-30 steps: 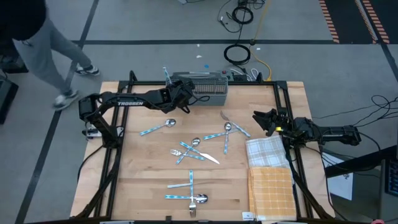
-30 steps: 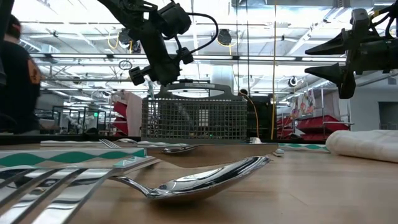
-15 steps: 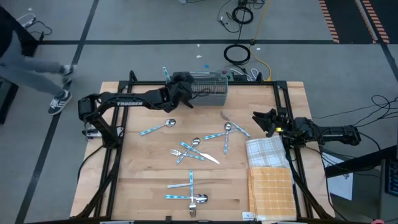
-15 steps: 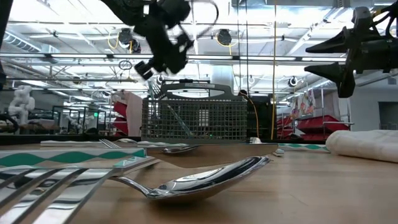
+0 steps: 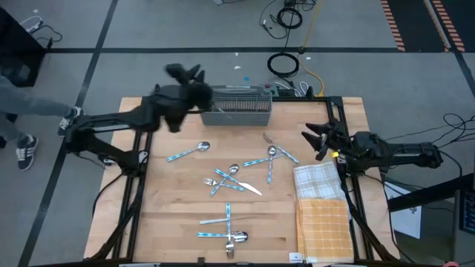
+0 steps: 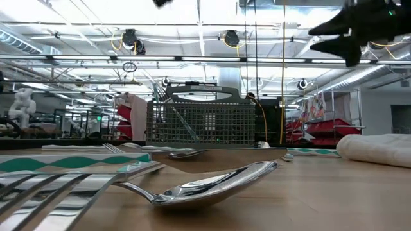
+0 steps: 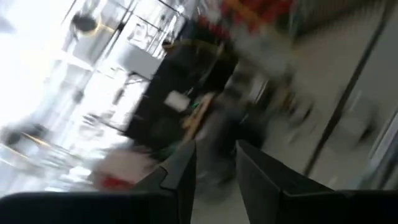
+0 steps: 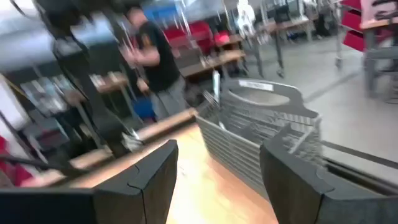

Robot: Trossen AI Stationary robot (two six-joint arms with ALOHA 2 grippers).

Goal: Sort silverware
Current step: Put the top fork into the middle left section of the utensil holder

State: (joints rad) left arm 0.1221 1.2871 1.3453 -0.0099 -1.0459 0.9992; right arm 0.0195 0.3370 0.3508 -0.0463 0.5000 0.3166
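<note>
Silver spoons, forks and knives, several with light blue handles, lie flat and scattered on the wooden table: a spoon (image 5: 189, 152), a cluster (image 5: 228, 179), a pair (image 5: 272, 156) and a near group (image 5: 226, 226). One spoon (image 6: 212, 186) lies close to the low camera. A thin piece (image 6: 172, 109) leans slanted inside the grey mesh basket (image 5: 239, 110). My left gripper (image 5: 183, 72) is open and empty, raised high beyond the basket's left end. My right gripper (image 5: 315, 141) hovers open near the table's right edge.
A checkered towel (image 5: 319, 182) and an orange cloth (image 5: 324, 226) lie at the table's right side, under my right arm. The basket (image 8: 261, 143) stands at the far edge. Cables lie on the floor beyond the table. A person (image 5: 22, 111) walks past its left side.
My left gripper has swung up and away from the basket toward the far left, tipping upward. The blue-handled piece at the basket's left end still stands there, and a piece now leans inside. My right gripper has risen.
</note>
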